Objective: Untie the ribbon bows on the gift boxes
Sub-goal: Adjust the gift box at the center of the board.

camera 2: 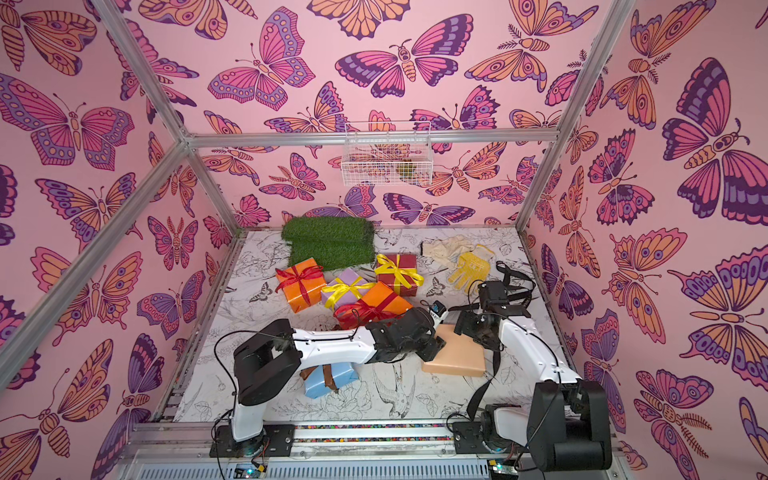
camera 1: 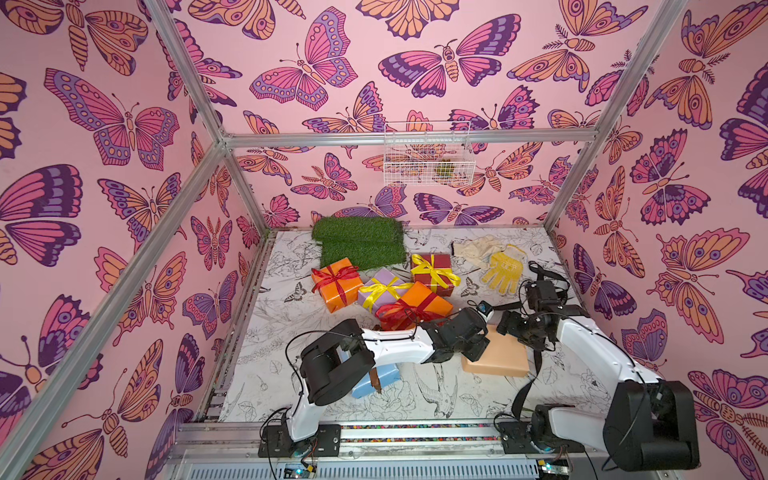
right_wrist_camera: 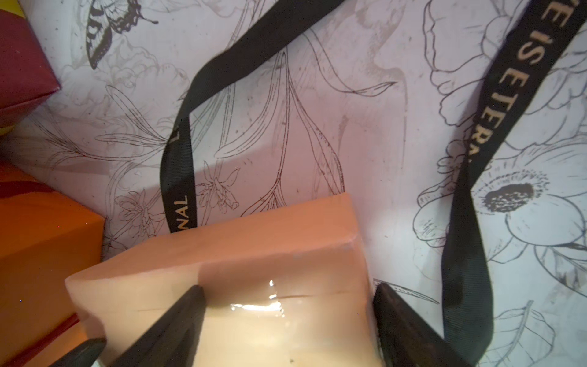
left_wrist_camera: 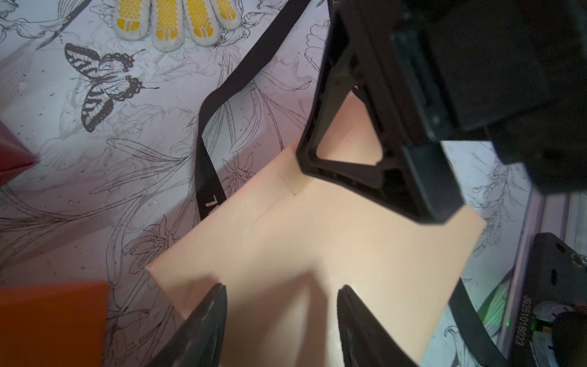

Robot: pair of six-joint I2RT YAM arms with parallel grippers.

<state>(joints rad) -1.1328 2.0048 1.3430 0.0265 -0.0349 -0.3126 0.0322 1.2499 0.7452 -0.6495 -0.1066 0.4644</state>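
Low and left of centre in both top views, the pale blue box [camera 1: 388, 376] is partly covered by the left arm, and a brown ribbon [camera 1: 375, 379] is laid across it. To its right, at lower centre, the peach box [camera 1: 498, 359] lies bare on the printed table [camera 1: 415, 399], with both grippers over it. In the left wrist view the left gripper [left_wrist_camera: 282, 295] is held above the box's top, its fingers parted with nothing between them. In the right wrist view the right gripper [right_wrist_camera: 287, 292] is spread wide at one end of the box, one finger over the top and one beside the corner (no pinch is seen). The black ribbon [right_wrist_camera: 467, 222], lettered in pale print, lies undone: one stretch passes behind the box's edge, another trails across the table. Toward mid-frame, four boxes are clustered with bows tied: the nearer orange box [camera 1: 428, 301], the lilac box [camera 1: 386, 276], the farther orange box [camera 1: 324, 293] and the dark red box [camera 1: 444, 259]. Behind them lie the yellow glove [camera 1: 505, 270] and the turf mat [camera 1: 359, 243].
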